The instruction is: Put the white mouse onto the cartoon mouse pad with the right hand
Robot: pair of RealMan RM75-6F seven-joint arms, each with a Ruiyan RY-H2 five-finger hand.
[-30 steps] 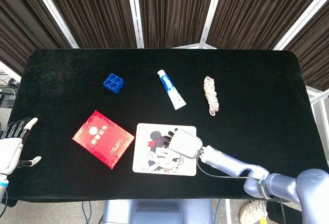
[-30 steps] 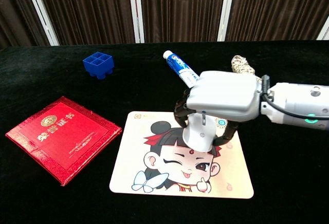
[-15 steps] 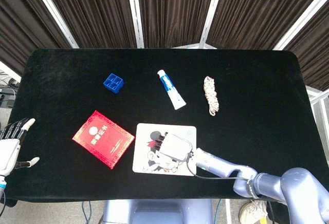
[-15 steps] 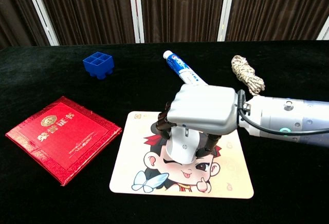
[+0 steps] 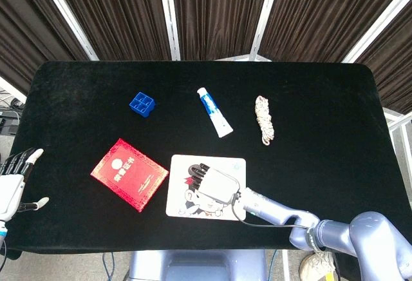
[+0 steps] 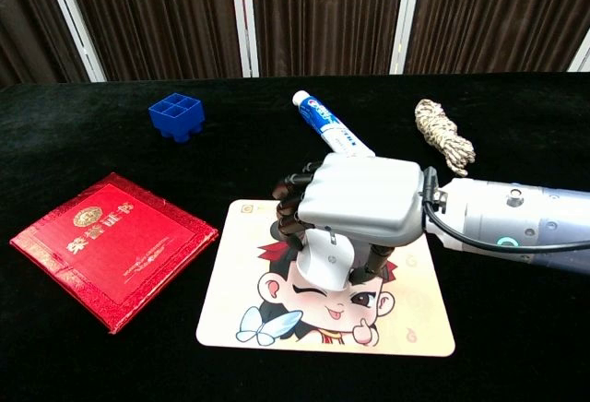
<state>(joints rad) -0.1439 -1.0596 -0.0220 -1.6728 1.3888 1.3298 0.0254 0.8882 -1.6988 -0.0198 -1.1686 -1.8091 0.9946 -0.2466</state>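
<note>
The white mouse [image 6: 327,259] lies on the cartoon mouse pad [image 6: 406,328], over the drawn face. My right hand [image 6: 359,201] covers it from above: the thumb stands against its right side and the dark fingers [image 6: 288,208] curl beside its left edge, loosely spread. In the head view the right hand [image 5: 217,184] hides the mouse, sitting over the middle of the pad [image 5: 179,164]. My left hand [image 5: 13,184] hangs off the table's left edge, fingers apart, holding nothing.
A red booklet [image 5: 129,173] lies just left of the pad. Further back are a blue block [image 5: 141,104], a toothpaste tube [image 5: 214,112] and a coil of rope [image 5: 264,120]. My right forearm [image 6: 516,222] stretches off to the right.
My right hand carried the mouse down and left over the pad, then settled. Its fingers now spread a little further out to the left than half a second ago.
</note>
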